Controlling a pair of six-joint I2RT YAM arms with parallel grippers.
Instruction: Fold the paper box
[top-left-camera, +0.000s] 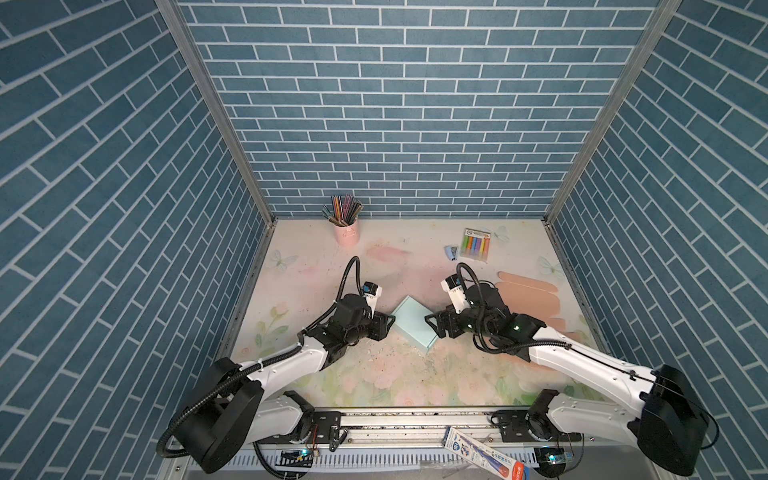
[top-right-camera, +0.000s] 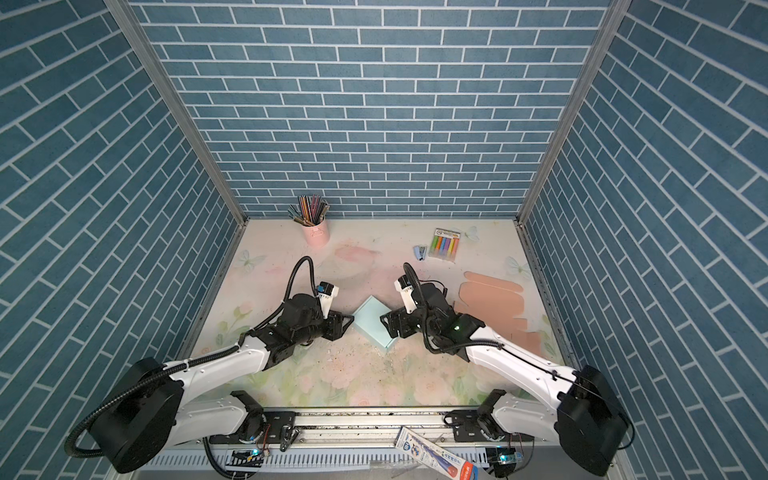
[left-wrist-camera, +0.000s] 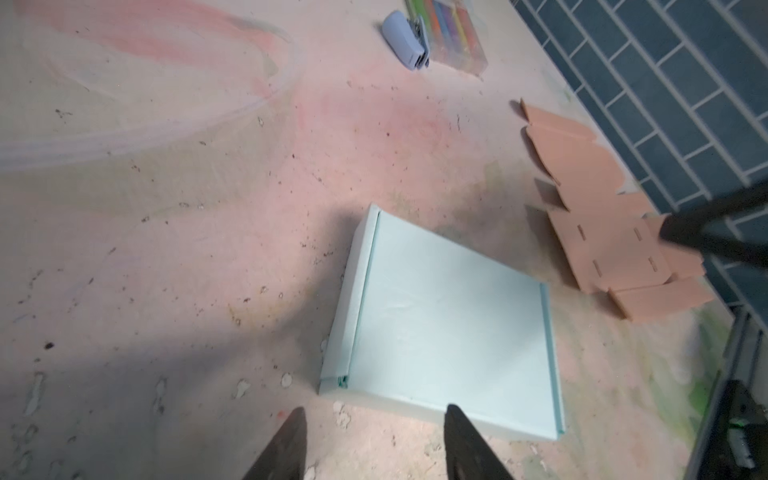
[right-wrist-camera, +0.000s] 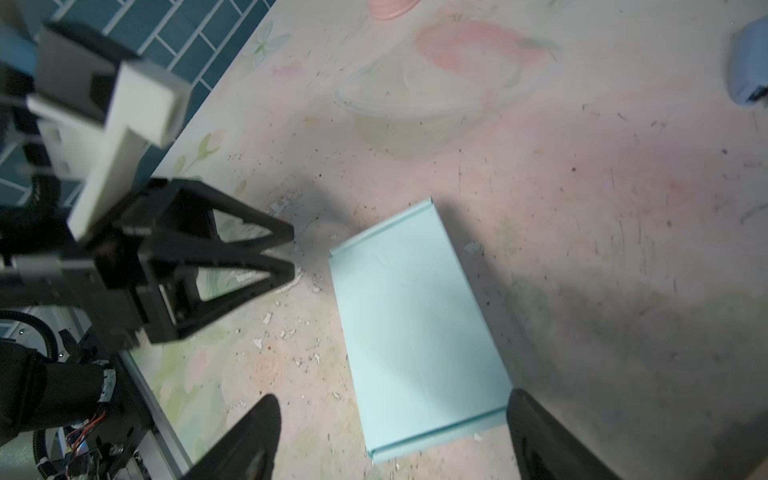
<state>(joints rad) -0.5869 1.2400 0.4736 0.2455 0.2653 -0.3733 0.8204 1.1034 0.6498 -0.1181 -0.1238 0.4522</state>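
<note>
Mint paper box (top-left-camera: 412, 321), folded shut, lies flat at mid-frame in both top views, between 2 grippers. Left gripper (top-left-camera: 392, 321) and right gripper (top-left-camera: 427, 319) flank it, jaws of both apart, clamping nothing. Risk: a jaw tip snagging the lid edge as either arm moves would likely reopen the lid or skid the light box. Farther, toward upper right: flat pink blank (top-left-camera: 528, 297), stapler (top-left-camera: 451, 252), marker pack (top-left-camera: 476, 244).
</note>
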